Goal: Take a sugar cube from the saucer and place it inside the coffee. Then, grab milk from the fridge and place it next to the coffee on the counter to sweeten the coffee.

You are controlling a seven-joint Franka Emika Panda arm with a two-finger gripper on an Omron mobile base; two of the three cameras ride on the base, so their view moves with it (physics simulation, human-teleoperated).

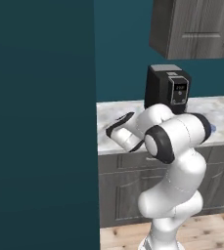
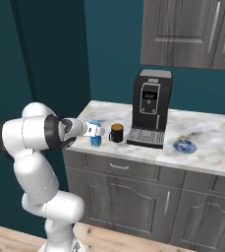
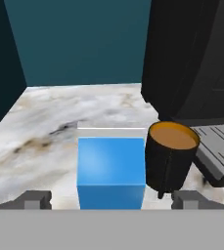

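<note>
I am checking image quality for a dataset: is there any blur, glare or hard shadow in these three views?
Right base view: sharp and evenly lit, with no glare on the coffee machine. Hand view: the milk and the coffee have crisp edges and only faint shading on the counter. Left base view: flat lighting, and a dark teal wall without detail.

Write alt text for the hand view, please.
A bright blue milk carton stands on the marble counter between the open gripper fingertips, close beside a black cup of coffee. The black coffee machine rises behind the cup.
</note>
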